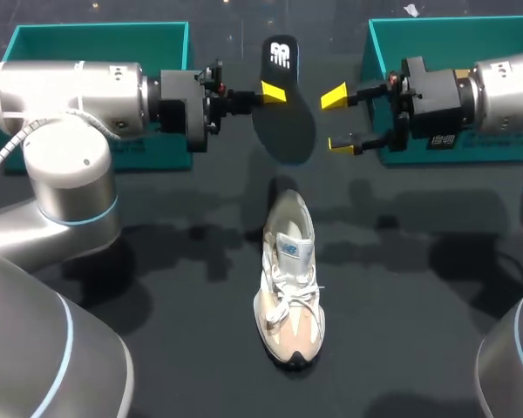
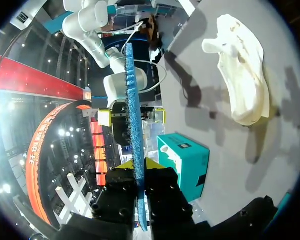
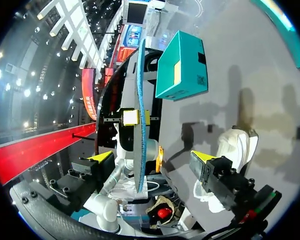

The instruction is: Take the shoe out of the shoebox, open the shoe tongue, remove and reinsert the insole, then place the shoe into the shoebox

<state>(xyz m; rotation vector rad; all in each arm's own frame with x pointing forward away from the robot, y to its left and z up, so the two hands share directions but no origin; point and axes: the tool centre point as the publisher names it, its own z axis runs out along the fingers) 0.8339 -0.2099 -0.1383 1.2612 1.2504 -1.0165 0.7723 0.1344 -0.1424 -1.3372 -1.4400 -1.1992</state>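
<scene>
One shoe [image 1: 289, 292] is seen standing upright on its sole on the dark table [image 1: 418, 305], outside both boxes. It is pale, in cream and white, with white laces, a beige toe cap and a light blue patch on the tongue. Its toe is turned toward the near edge of the table and its heel toward the boxes.

One insole [image 1: 283, 96] is held in the air beyond the heel of the shoe, between the two boxes. Its upper face is black with a white mark at the far end. In the wrist views it is seen edge-on, and a blue face is shown.

Two grippers are counted. The left gripper [image 2: 138, 164] is closed on the insole, with one yellow tip pressed to each face near the middle of its length. The right gripper [image 1: 337, 119] is held with its jaws spread wide. Nothing is gripped by it. Its tips are placed just beside the insole's edge, and no contact with it can be seen.

Two teal boxes are counted at the far side of the table, well apart from each other. The left box [image 1: 96, 52] lies behind the left arm, and the right box [image 1: 453, 43] behind the right arm.
</scene>
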